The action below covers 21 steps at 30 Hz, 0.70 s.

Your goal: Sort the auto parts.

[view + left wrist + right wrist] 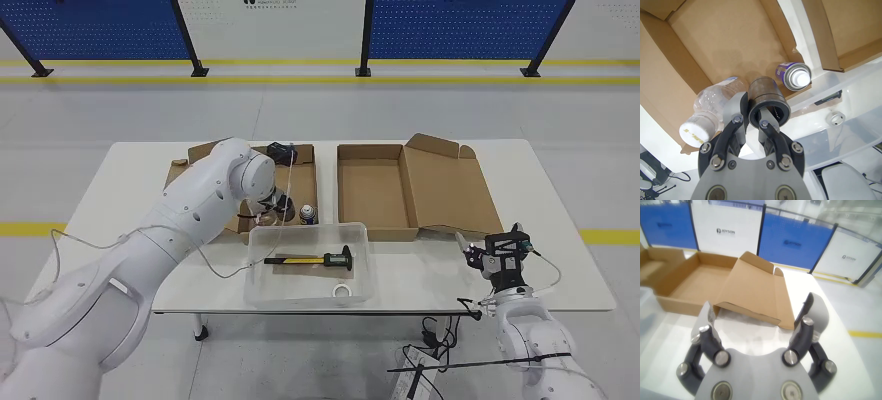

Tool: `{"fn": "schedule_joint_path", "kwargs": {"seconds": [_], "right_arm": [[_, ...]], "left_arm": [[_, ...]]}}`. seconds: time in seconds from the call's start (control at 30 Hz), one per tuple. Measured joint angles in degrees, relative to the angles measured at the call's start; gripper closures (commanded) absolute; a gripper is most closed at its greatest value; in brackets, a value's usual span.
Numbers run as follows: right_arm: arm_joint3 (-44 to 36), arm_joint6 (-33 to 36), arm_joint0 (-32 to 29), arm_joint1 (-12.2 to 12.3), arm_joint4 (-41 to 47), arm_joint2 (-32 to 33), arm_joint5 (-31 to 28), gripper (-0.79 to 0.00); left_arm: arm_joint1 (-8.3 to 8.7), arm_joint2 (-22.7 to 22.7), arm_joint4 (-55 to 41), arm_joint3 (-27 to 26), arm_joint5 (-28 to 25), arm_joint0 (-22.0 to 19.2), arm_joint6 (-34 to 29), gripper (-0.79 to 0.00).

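Left gripper [752,106] is pinching the linear bearing [764,91] by its wall: one finger [743,103] on the outside, the other down the bore. The bearing hangs upright over the front end of the left cardboard box [725,37], between the plastic bottle [715,100] and the spray can [794,76], both in that box. Looks like a steel sleeve, so I'd expect it to be heavy for its size, rigid, not fragile, and smooth enough to slip. A wall pinch grips only a thin edge and could let it swing or slide out, so a set-down low in the box seems safer than a drop. Gripping across the outer barrel would probably be more secure. Right gripper [758,301] has its fingers spread wide with nothing between them, over the table [810,285] near the flap of the right cardboard box [702,275]. A shaft collar [835,118] and a yellow-handled tool [315,261] lie in the clear bin [848,79].
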Motion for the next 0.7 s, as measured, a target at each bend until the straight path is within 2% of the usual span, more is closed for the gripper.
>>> {"fn": "schedule_joint_path", "kwargs": {"seconds": [0.7], "right_arm": [[0.00, 0.00, 0.00, 0.00, 0.00, 0.00, 0.00, -0.785]], "left_arm": [[-3.71, 0.68, 2.19, 5.83, -2.98, 0.09, -0.48, 0.000]]}}
